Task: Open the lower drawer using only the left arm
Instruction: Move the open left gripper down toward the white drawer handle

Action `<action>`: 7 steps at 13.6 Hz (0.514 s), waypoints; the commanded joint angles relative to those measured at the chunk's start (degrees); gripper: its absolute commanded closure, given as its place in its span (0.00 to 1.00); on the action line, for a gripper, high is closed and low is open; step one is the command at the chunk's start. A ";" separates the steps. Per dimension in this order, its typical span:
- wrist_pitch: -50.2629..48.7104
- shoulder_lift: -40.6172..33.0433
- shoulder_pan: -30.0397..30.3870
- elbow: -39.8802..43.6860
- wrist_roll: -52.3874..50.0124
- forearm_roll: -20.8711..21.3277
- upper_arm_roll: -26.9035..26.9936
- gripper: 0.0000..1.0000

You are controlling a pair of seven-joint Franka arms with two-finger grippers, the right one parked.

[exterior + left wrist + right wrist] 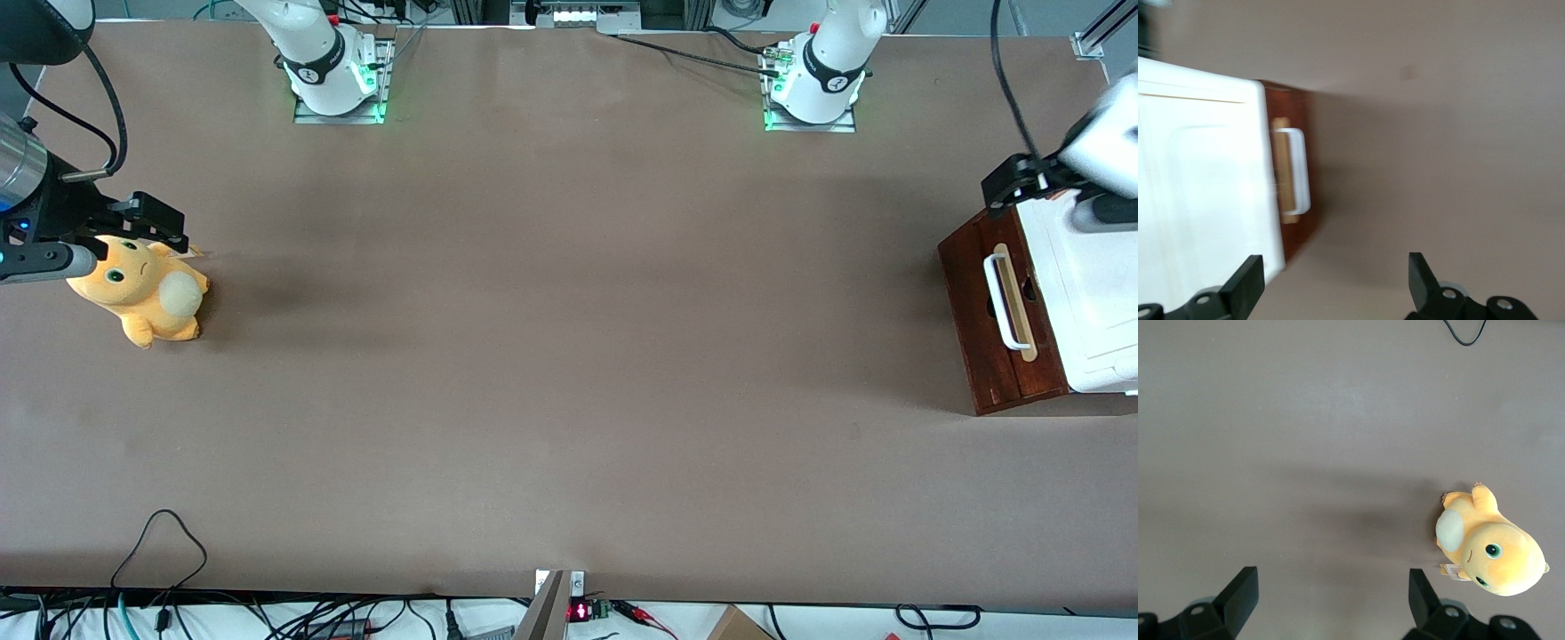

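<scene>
The left arm's gripper (1335, 283) hangs wide open and empty above the white cabinet top (1080, 293), its fingers (1248, 280) apart over the cabinet's edge and bare tabletop. Below and just ahead of it, the lower drawer (996, 320) sits closed, its white bar handle (1003, 300) untouched; its inside is hidden. The front and right wrist views show the orange plush toy (142, 293), lying toward the parked arm's end of the brown table (569, 356).

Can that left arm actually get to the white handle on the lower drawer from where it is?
Probably yes. The end effector hangs open above the white cabinet top, and the handle on the lower drawer faces bare table with nothing in front of it.
</scene>
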 commanded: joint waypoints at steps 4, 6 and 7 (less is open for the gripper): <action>1.81 0.30 -0.74 -16.38 -14.67 22.34 -8.51 0.10; 0.50 4.15 -1.18 -18.06 -21.69 28.23 -10.01 0.11; -1.51 7.31 -2.14 -18.76 -25.99 32.78 -10.27 0.11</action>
